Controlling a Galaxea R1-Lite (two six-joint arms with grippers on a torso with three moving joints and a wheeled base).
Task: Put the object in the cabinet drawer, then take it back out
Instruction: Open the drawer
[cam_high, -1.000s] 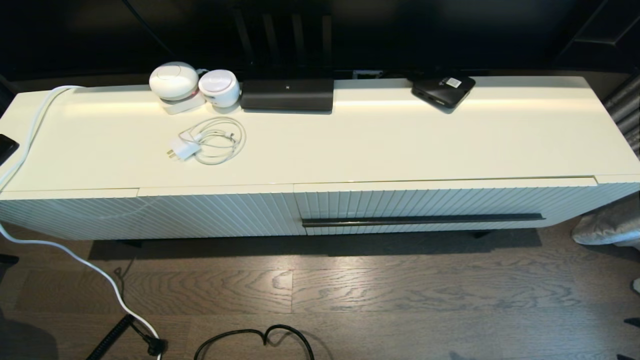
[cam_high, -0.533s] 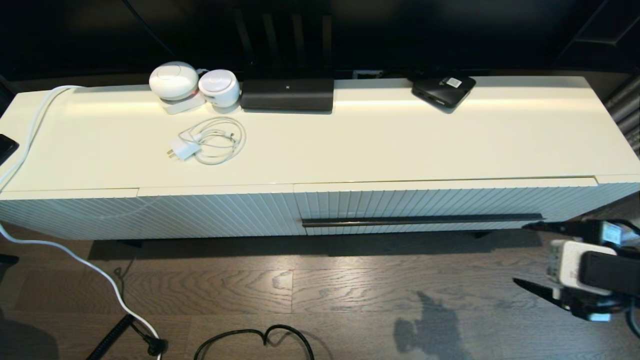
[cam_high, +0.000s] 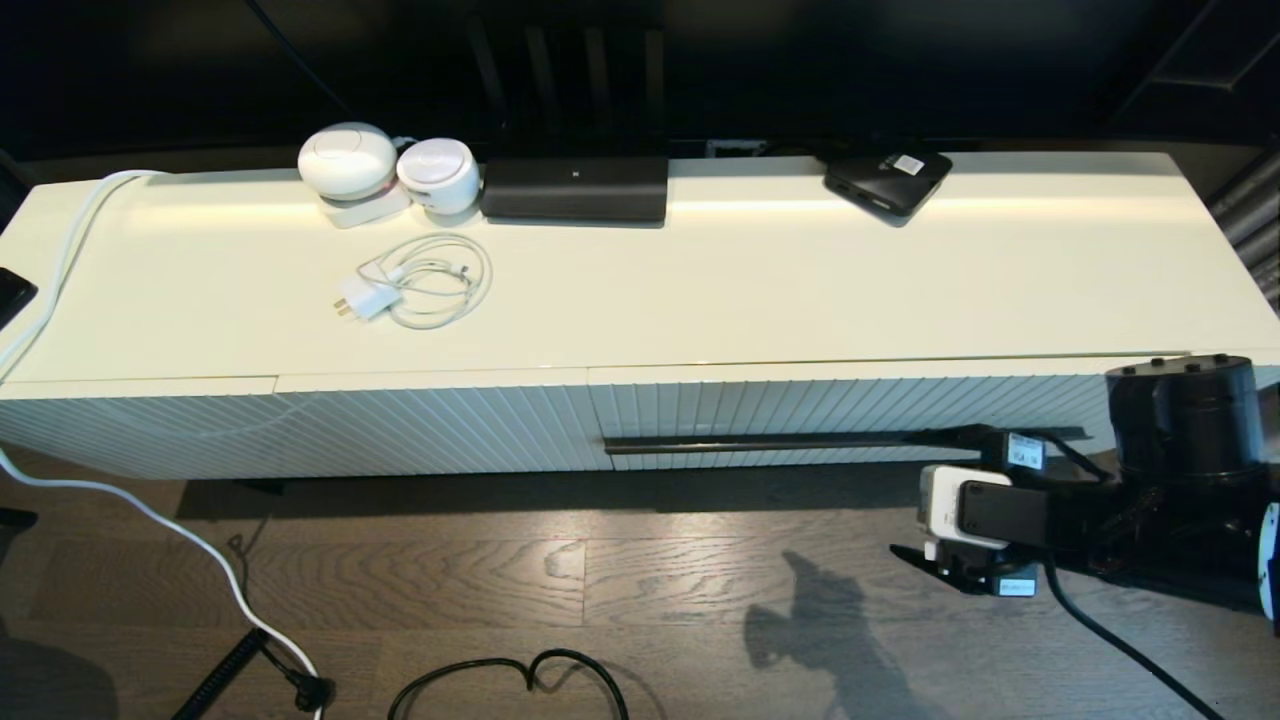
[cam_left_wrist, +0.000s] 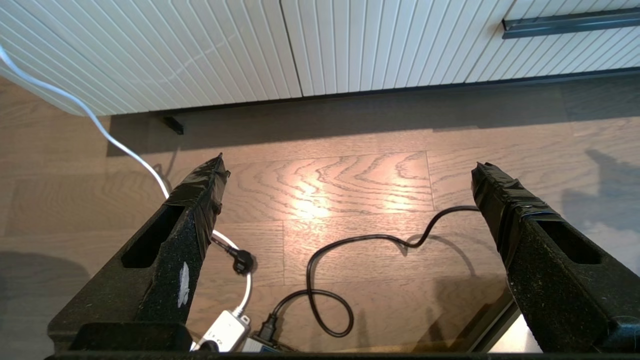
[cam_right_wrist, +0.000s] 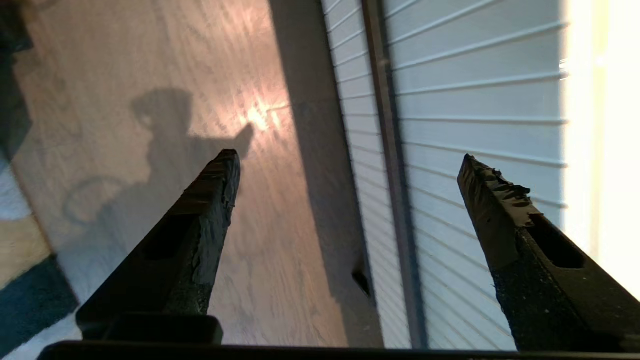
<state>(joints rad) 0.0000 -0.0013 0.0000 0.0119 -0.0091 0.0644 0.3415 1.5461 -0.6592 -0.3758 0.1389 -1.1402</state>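
The black umbrella is out of view in every frame. The cabinet drawer (cam_high: 800, 405) is closed, its ribbed cream front carrying a long dark bar handle (cam_high: 780, 443). My right gripper (cam_high: 902, 492) hangs open in front of the handle's right part, low over the floor, one finger level with the bar. In the right wrist view the gripper (cam_right_wrist: 348, 156) is empty, and the handle (cam_right_wrist: 387, 125) and drawer front (cam_right_wrist: 475, 100) lie between its fingers. My left gripper (cam_left_wrist: 348, 164) is open and empty over the floor, facing the drawer front (cam_left_wrist: 400, 45).
On the cabinet top (cam_high: 800, 290) sit two white round devices (cam_high: 385, 170), a long black device (cam_high: 573, 190), a flat black box (cam_high: 887, 180) and a white charger with cable (cam_high: 415, 282). A diagonally ribbed panel (cam_high: 300, 430) is at left. Cables (cam_high: 520, 675) lie on the floor.
My right arm came into view from the right and moved left, up to the right part of the drawer handle. The drawer stays closed.
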